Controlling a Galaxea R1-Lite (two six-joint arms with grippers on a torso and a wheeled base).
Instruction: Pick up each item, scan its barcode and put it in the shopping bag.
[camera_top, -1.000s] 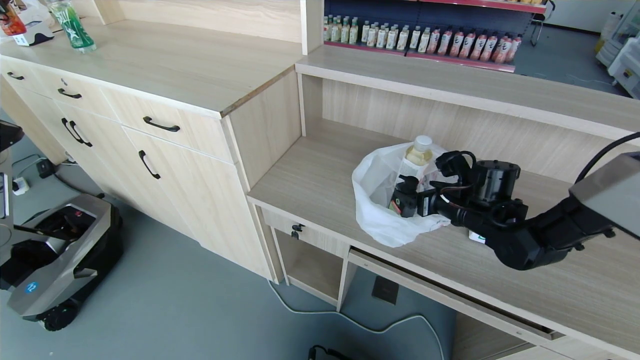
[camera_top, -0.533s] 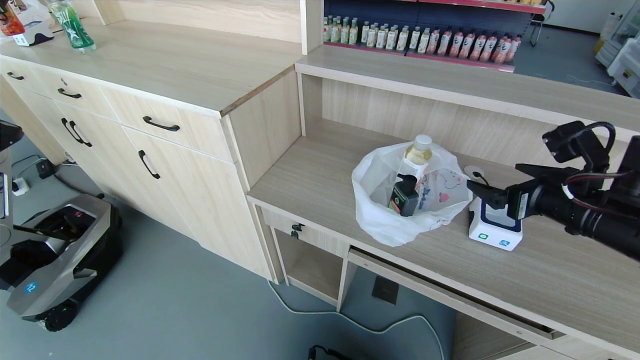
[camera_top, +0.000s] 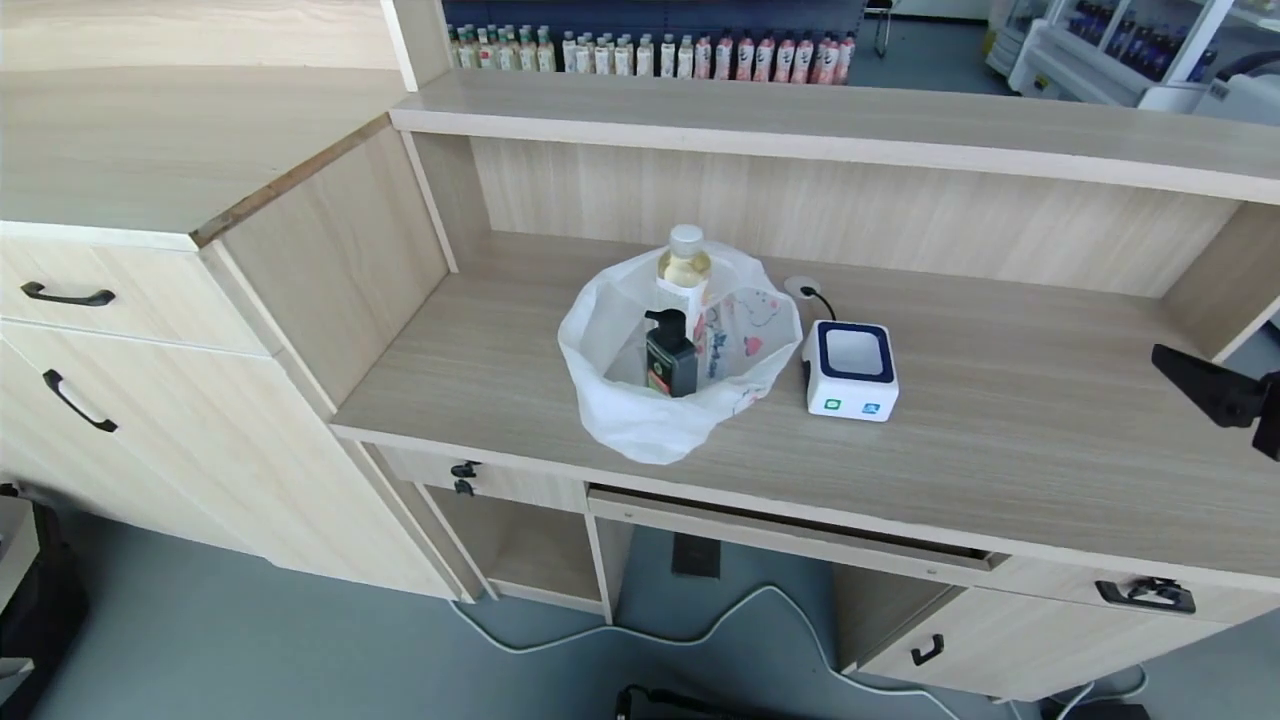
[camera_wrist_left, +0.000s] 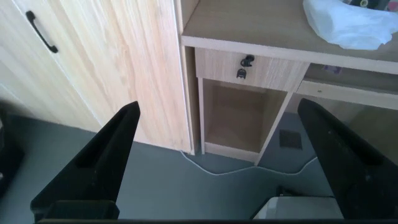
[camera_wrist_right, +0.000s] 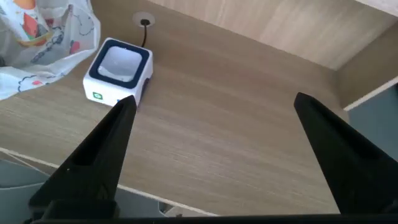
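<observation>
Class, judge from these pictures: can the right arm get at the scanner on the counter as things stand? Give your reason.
Probably yes. The right pincer, open, hangs above the counter beside the scanner, with bare wood between them. The bag sits on the scanner's far side, out of the way.

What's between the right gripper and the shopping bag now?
The white barcode scanner, on the counter close beside the shopping bag; from it to the right gripper, bare counter. Seen in the head view.
</observation>
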